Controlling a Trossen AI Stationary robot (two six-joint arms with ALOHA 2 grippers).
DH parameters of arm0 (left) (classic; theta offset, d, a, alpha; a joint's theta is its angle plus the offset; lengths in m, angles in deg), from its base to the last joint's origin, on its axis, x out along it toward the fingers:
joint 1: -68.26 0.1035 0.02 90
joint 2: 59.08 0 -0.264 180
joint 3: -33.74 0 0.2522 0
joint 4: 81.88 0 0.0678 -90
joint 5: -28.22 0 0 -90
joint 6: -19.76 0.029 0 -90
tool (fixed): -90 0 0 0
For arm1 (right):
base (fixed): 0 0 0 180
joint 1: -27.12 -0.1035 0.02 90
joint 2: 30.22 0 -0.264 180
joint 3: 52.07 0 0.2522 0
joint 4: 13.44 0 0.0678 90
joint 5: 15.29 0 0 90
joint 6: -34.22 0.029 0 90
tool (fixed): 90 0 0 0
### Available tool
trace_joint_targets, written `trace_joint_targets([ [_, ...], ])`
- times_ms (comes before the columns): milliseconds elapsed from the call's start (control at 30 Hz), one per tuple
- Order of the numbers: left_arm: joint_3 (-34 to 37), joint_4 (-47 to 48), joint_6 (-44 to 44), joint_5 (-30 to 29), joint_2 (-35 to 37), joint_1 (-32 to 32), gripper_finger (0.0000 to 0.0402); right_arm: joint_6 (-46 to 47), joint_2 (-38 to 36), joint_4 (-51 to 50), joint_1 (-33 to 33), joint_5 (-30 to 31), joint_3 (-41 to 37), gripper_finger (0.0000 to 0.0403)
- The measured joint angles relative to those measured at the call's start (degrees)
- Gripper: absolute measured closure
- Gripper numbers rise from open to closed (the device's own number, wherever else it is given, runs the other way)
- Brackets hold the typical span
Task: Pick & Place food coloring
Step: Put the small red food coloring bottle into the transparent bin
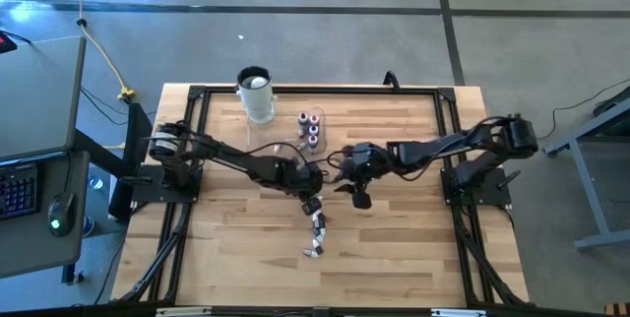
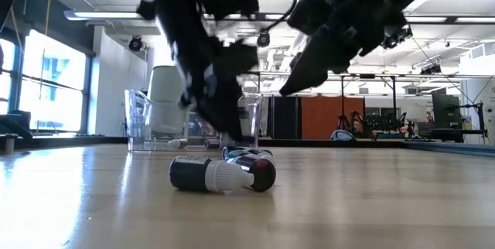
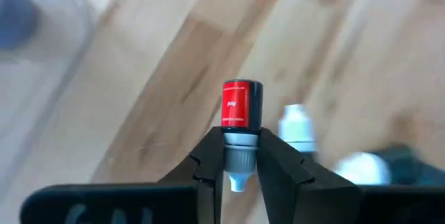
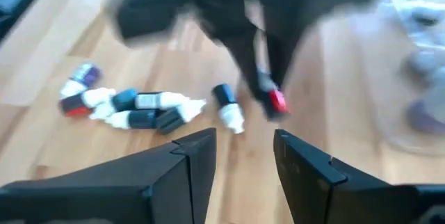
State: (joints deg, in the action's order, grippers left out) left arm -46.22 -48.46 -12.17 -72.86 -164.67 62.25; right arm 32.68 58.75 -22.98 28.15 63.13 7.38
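Observation:
My left gripper [image 1: 311,202] [image 3: 240,144] is shut on a small dropper bottle [image 3: 242,104] with a dark body and a red label, at mid-table. More food coloring bottles lie on their sides on the wood nearby [image 1: 316,222] [image 2: 220,174] [image 4: 132,106], one of them just beside the held one [image 3: 295,124]. Others stand in the clear tray [image 1: 311,130]. My right gripper [image 1: 359,197] [image 4: 243,147] is open, hovers just right of the left gripper and touches nothing. My left gripper pinches the red-labelled bottle by its whitish cap [image 3: 237,156], just below the body, between the two fingers. The fingers come from above, slanting down. The body [image 4: 277,101] points away from the wrist, below the fingertips. Whether its base touches the table, I cannot tell.
A tall white cup [image 1: 256,92] [image 2: 165,98] stands at the table's far edge, left of the tray. A black frame [image 1: 295,92] borders the wooden table. Bare wood lies toward the near edge and on both sides of the fallen bottles.

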Motion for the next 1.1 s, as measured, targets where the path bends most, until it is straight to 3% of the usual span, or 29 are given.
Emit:
trace_joint_targets([
  [233,-11.8,23.8,1.3,-3.8,4.8,0.0,0.0336,0.0,-2.5,-4.4,-1.4,6.1,0.0,0.0265],
  [333,-16.8,36.6,2.9,-8.8,6.6,0.0,0.0335,-0.5,-1.9,-4.0,-1.7,6.1,0.0,0.0265],
  [467,-19.7,46.8,3.2,-14.0,8.6,0.5,0.0335,-2.7,-1.2,-3.5,-1.8,6.9,0.0,0.0265],
  [733,-12.9,45.8,3.9,-14.3,10.2,6.6,0.0335,-0.7,1.2,1.8,-1.8,10.5,0.0,0.0265],
  [867,-5.4,36.9,7.2,-8.9,10.1,11.7,0.0335,0.4,5.3,6.2,-1.8,9.6,0.0,0.0265],
  [1000,-1.1,28.8,12.1,-2.4,10.2,15.9,0.0334,-4.3,10.2,11.2,-1.8,8.8,0.0,0.0265],
  [1100,0.5,26.5,14.5,-1.5,10.2,17.9,0.0324,-8.2,13.7,14.0,-1.8,5.4,0.0,0.0265],
])
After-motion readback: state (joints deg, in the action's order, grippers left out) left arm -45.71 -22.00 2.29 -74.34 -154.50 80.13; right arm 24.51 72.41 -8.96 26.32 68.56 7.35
